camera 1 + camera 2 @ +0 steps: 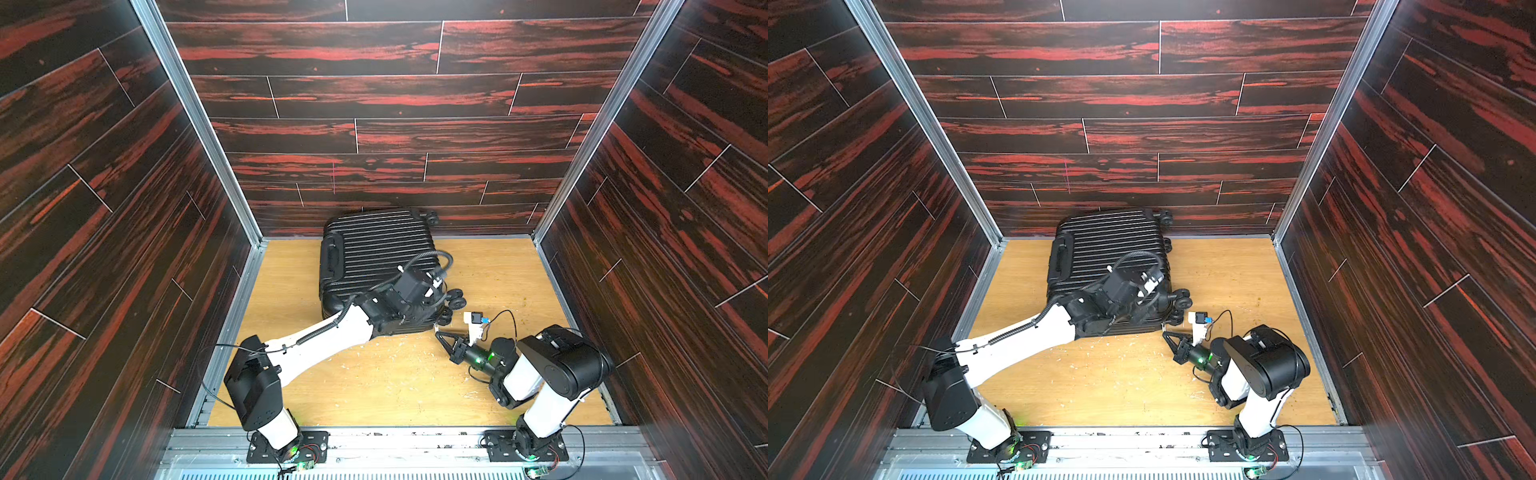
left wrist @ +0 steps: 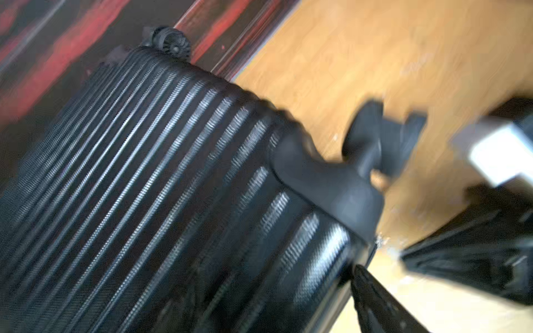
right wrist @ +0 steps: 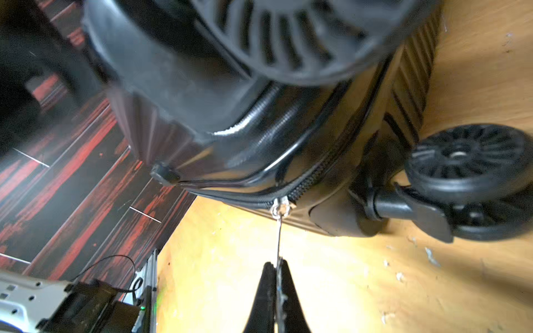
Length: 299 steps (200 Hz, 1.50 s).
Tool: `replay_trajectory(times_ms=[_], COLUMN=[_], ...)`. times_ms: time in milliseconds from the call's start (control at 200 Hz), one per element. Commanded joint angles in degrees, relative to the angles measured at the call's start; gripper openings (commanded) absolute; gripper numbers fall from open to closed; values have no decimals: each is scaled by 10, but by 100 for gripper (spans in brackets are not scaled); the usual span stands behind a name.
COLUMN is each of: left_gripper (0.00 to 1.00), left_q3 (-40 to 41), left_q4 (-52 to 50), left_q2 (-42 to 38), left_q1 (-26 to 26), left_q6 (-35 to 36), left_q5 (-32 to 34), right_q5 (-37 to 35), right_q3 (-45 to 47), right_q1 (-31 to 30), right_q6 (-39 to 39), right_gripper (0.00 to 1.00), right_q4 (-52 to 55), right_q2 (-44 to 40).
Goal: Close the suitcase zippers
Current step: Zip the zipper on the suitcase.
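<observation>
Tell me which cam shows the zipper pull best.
Right wrist view: the zipper pull is sharp and central at the suitcase rim, its tab pinched in the shut right claw. In both top views it is a tiny speck by that claw. Left wrist view is too blurred to tell.

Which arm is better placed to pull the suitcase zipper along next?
Right. The right tool is shut on the zipper pull at the suitcase corner by the near wheels. The left arm lies across the shell top, away from that pull.
</observation>
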State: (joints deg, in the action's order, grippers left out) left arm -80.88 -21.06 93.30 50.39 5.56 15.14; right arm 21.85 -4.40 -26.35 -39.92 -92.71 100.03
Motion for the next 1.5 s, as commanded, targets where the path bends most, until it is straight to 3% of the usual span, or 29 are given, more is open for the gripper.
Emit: replay_trajectory(times_ms=[0,130,271,421,586,706,862,922,1177,1493], left_gripper=[76,77,77,76,76,76,74,73,62,45], left_q3=[-19,-34,-47,-42,-31,-31,-48,-56,-99,-147], left_q4=[-4,-34,-88,-144,-162,-174,-185,-181,-172,-189], left_q2=[-39,-85,-118,-137,-137,-116,-56,-34,51,126], left_q1=[-33,-40,-105,-211,-314,-364,-426,-440,-474,-478], left_q6=[-127,-166,-217,-244,-256,-259,-260,-258,-270,-285], left_q5=[-7,19,21,-29,-89,-112,-187,-221,-254,-373], right_q5=[63,56,46,32,11,-1,-10,-11,-15,-51], right_q3=[23,26,29,30,12,-6,-19,-23,-46,-75], right_q1=[-18,-19,-20,-21,-31,-39,-42,-42,-53,-64], right_q6=[26,33,35,43,73,104,126,129,147,174], right_gripper=[0,0,0,0,0,0,0,0,0,0], right_q4=[-6,-6,-6,9,118,205,264,277,325,407], right_q2=[-13,-13,-20,-36,-92,-139,-167,-174,-186,-211])
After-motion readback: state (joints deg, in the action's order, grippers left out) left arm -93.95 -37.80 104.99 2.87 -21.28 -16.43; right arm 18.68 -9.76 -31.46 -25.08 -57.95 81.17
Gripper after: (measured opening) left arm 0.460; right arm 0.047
